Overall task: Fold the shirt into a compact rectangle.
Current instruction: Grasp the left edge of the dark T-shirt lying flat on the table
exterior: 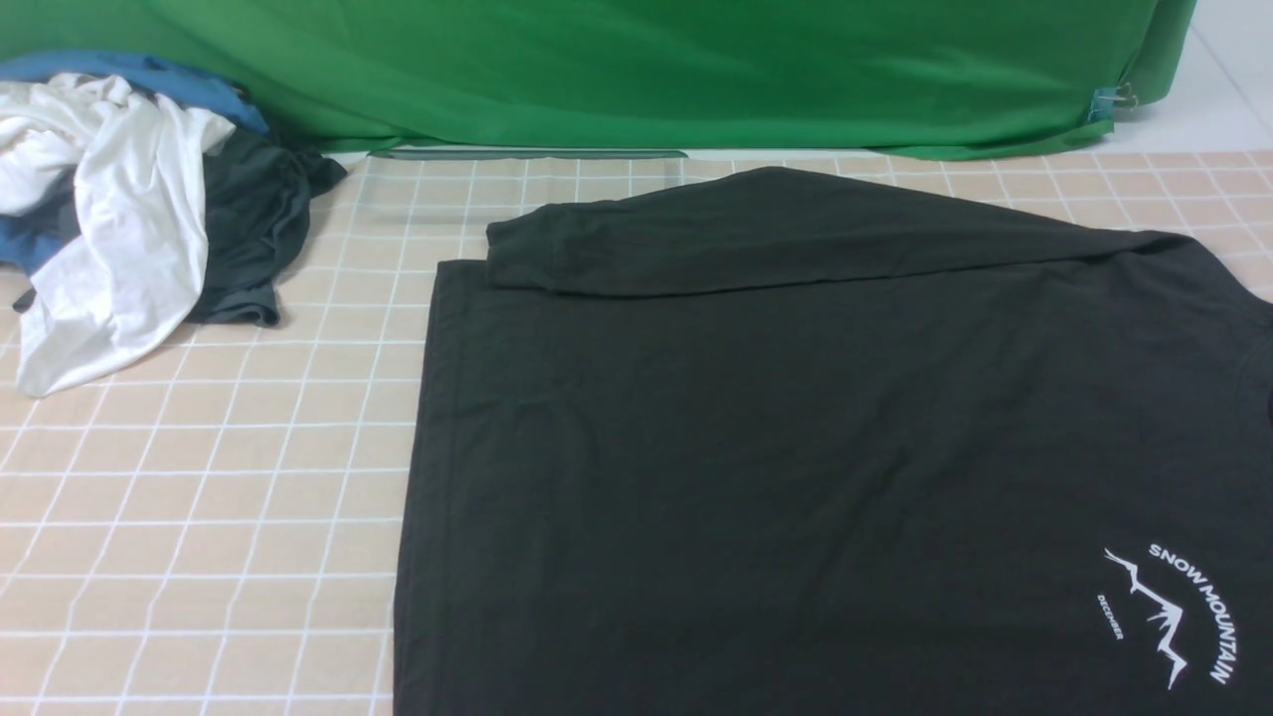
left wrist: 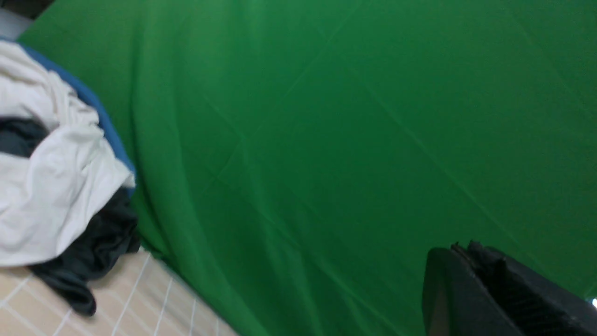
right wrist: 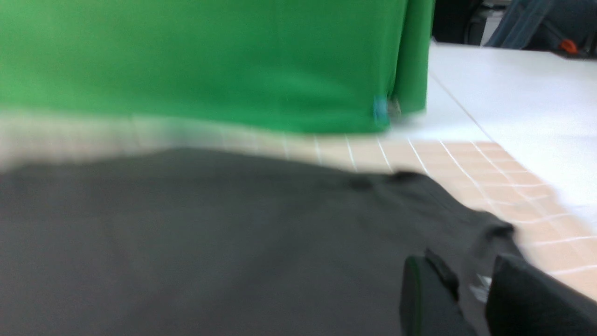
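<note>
Beige checked tablecloth (exterior: 199,497) under a green drape (exterior: 646,70) carries the shirt (exterior: 796,447), smooth matte black cotton spread flat at right, one sleeve folded across its far edge. Over by the drape, the left gripper (left wrist: 464,249) hangs pressed closed, clear of the shirt. Blurred, the right gripper (right wrist: 466,268) hovers part open near a raised fold at the shirt's right edge.

Look to your far left: a white shirt (exterior: 109,219) heaped over a blue garment (exterior: 149,75) and a dark grey garment (exterior: 254,229), on the checkered desk (exterior: 199,497) against the green backdrop (exterior: 646,70).
</note>
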You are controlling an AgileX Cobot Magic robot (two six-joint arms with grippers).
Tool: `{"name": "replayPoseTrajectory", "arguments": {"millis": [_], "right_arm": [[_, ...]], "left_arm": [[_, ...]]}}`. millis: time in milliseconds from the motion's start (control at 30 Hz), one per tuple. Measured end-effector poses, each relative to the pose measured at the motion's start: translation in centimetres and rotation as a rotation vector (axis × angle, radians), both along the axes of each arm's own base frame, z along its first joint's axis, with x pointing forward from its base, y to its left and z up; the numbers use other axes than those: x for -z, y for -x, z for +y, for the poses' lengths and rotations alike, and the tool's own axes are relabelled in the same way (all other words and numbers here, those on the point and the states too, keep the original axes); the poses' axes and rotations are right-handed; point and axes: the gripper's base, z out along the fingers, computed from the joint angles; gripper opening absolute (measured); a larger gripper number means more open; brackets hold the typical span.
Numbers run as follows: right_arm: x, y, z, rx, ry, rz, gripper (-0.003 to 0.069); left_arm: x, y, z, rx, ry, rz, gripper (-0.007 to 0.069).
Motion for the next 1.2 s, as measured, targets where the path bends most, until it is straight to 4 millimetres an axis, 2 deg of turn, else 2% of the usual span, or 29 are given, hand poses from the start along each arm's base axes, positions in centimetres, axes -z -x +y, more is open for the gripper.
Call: {"name": "replayPoseTrajectory", "arguments": {"millis": [33, 133, 300, 367, 500, 533, 567, 633, 667, 733, 767, 867, 933, 1067, 1200], "right_arm": [[-0.1, 0.0, 0.0, 0.001, -0.023, -0.009, 0.0238], [-1.0, 0.1, -0.3, 0.000, -0.378, -0.135, 0.0238], [-1.4, 0.2, -0.5, -0.003, -0.472, -0.190, 0.0238], [-1.5, 0.2, -0.5, -0.003, -0.493, -0.212, 0.0238], [-3.4, 0.6, -0.5, -0.038, -0.548, -0.297, 0.0221], [-4.8, 0.9, -0.3, -0.064, -0.513, -0.306, 0.0203], [-7.5, 1.5, 0.0, -0.102, -0.449, -0.323, 0.0171], [-11.2, 2.1, 0.4, -0.145, -0.348, -0.290, 0.0128], [-13.0, 2.5, 0.5, -0.158, -0.298, -0.291, 0.0114], [-15.8, 2.3, 0.9, -0.192, -0.189, -0.199, 0.0079], [-17.3, 2.1, 1.0, -0.208, -0.137, -0.172, 0.0066], [-20.8, -0.1, 1.9, -0.292, 0.009, 0.086, 0.0041], [-21.3, -1.9, 2.6, -0.348, 0.072, 0.278, 0.0041], [-19.3, -5.2, 3.7, -0.417, 0.152, 0.577, 0.0041], [-16.3, -7.4, 4.4, -0.451, 0.181, 0.797, 0.0041]], "left_arm": [[0.0, 0.0, 0.0, -0.002, 0.001, -0.004, 0.0014], [-0.5, 0.2, 0.2, -0.013, 0.037, -0.064, 0.0014], [-2.2, 1.2, 0.7, -0.017, 0.143, -0.267, 0.0014], [-3.4, 1.5, 0.5, 0.008, 0.141, -0.289, 0.0014], [-8.9, 2.6, -0.6, 0.086, 0.026, -0.191, 0.0014], [-10.4, 2.8, -0.8, 0.100, 0.001, -0.147, 0.0014], [-11.6, 2.5, -1.1, 0.121, -0.030, -0.016, 0.0014], [-13.3, 1.2, -1.4, 0.146, -0.062, 0.173, 0.0014], [-13.9, 0.8, -1.5, 0.157, -0.077, 0.240, 0.0014], [-14.7, -1.6, -1.9, 0.195, -0.119, 0.439, 0.0014], [-15.1, -2.0, -2.0, 0.208, -0.128, 0.472, 0.0014], [-13.7, -7.1, -3.1, 0.346, -0.213, 0.836, 0.0014], [-11.6, -9.8, -3.7, 0.433, -0.234, 1.015, 0.0014], [-7.5, -13.3, -3.9, 0.504, -0.243, 1.252, 0.0012], [-3.7, -14.9, -4.5, 0.525, -0.302, 1.403, 0.0011]]}}
